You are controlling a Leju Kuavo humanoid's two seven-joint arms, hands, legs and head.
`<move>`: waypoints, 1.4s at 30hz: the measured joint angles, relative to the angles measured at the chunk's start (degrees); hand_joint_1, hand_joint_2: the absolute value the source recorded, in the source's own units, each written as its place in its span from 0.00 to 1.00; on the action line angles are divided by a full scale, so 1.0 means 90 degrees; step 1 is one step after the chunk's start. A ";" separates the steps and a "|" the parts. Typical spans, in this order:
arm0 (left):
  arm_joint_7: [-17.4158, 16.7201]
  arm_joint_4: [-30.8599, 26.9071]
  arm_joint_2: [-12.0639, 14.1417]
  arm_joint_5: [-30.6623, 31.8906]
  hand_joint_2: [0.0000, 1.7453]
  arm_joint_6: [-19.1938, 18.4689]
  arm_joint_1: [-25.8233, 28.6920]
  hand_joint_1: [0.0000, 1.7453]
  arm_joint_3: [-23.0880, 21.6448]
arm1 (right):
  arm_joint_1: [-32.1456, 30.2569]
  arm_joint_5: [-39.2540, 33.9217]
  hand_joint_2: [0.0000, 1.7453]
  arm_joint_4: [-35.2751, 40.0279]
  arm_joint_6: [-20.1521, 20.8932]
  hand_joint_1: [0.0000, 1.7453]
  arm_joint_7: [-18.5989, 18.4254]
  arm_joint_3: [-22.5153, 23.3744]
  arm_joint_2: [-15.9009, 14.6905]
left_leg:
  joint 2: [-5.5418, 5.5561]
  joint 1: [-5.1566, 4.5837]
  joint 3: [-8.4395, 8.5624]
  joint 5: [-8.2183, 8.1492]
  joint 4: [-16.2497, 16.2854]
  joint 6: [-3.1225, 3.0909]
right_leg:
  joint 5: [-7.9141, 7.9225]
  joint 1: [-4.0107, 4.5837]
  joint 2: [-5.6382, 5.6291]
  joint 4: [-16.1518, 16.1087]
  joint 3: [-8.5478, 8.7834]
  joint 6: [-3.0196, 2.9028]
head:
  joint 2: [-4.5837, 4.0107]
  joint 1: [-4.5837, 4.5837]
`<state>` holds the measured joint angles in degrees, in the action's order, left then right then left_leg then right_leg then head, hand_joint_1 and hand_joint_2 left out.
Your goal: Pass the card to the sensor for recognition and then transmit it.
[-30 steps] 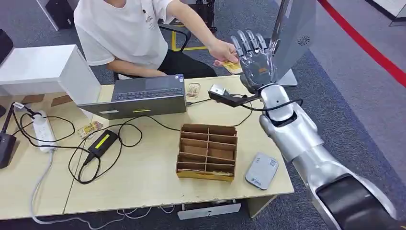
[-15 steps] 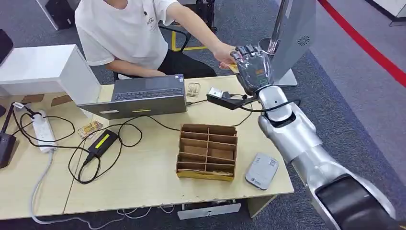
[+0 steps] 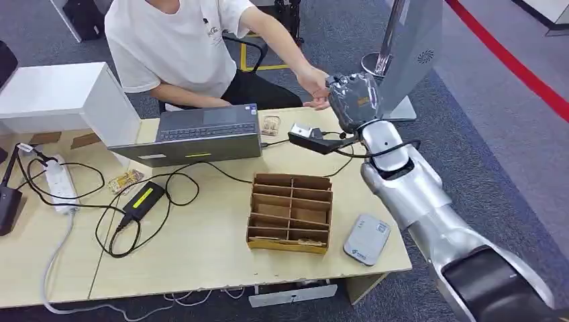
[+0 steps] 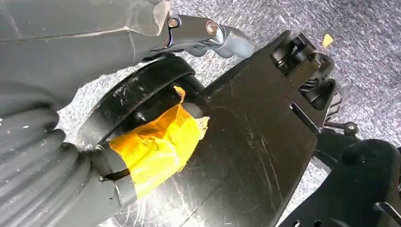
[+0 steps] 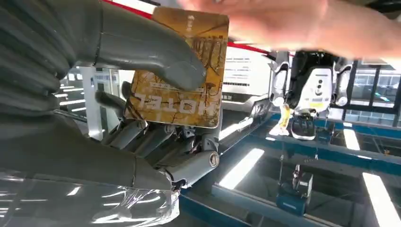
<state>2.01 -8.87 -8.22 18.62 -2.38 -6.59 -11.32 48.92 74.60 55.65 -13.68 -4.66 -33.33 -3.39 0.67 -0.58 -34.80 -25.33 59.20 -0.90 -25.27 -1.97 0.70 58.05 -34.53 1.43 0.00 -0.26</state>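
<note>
Right wrist view, upper centre: the right hand (image 5: 118, 94) pinches the gold card (image 5: 182, 71) between thumb and fingers, a person's hand (image 5: 283, 21) just above it. Best to firm this grip before heading for the sensor (image 3: 367, 239), lower right of the head view.

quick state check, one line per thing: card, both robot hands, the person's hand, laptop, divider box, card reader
card: gripped in the right hand, thumb pressed on its face
right hand: raised past the table's far edge, fingers closed on the card
left hand: hanging low, grip cannot be told
person's hand: stretched out against the right hand
laptop: open on the table
cardboard divider box: upright, compartments look mostly empty
grey card reader: flat near the table's front corner, untouched
</note>
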 joint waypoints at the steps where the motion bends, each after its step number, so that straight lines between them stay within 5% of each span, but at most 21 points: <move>1: 0.0002 -0.0010 0.0002 0.0000 1.00 0.0012 0.0000 0.00 0.0010 | -0.0034 0.0012 1.00 0.0041 -0.0027 1.00 -0.0005 0.0000 -0.0002 | 0.0000 0.0000 0.0000 0.0000 0.0000 0.0000 | 0.0000 0.0000 0.0000 0.0000 0.0000 0.0000 | 0.0000 0.0000; 11: -0.0027 -0.0015 0.0002 -0.0090 1.00 0.0061 0.0024 0.00 0.0109 | -0.1037 -0.0027 1.00 0.1067 -0.0476 1.00 0.0029 0.0114 -0.0437 | 0.0003 0.0000 -0.0009 -0.0002 0.0000 -0.0001 | -0.0001 0.0000 0.0006 -0.0004 -0.0006 0.0001 | 0.0000 0.0000; 23: -0.0010 -0.0015 -0.0002 -0.0117 1.00 0.0143 0.0052 0.00 0.0175 | -0.2753 -0.0136 1.00 0.2525 -0.1049 1.00 0.0330 0.0944 -0.1052 | 0.0002 0.0002 -0.0011 -0.0014 0.0000 0.0001 | -0.0003 0.0003 0.0008 -0.0007 -0.0007 0.0002 | 0.0000 -0.0002; 34: -0.0010 -0.0017 -0.0007 -0.0124 1.00 0.0170 0.0064 0.00 0.0267 | -0.4303 0.0015 1.00 0.2892 -0.1515 1.00 0.0539 0.1576 -0.1086 | 0.0000 0.0007 -0.0014 -0.0017 -0.0002 0.0000 | -0.0009 0.0008 0.0005 -0.0007 -0.0007 -0.0002 | 0.0000 0.0000; 42: -0.0010 -0.0022 -0.0007 -0.0126 1.00 0.0172 0.0067 0.00 0.0272 | -0.4642 0.0012 1.00 0.2892 -0.1574 1.00 0.0542 0.1722 -0.1081 | 0.0001 0.0007 -0.0012 -0.0017 -0.0001 0.0000 | -0.0009 0.0008 0.0005 -0.0007 -0.0007 -0.0002 | 0.0000 0.0000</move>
<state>1.92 -9.07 -8.28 17.49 -0.83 -5.99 -8.87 7.14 74.71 81.68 -27.85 0.22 -17.83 -13.11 0.67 -0.52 -34.90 -25.48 59.19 -0.90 -25.35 -1.90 0.75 57.99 -34.59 1.42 0.00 -0.26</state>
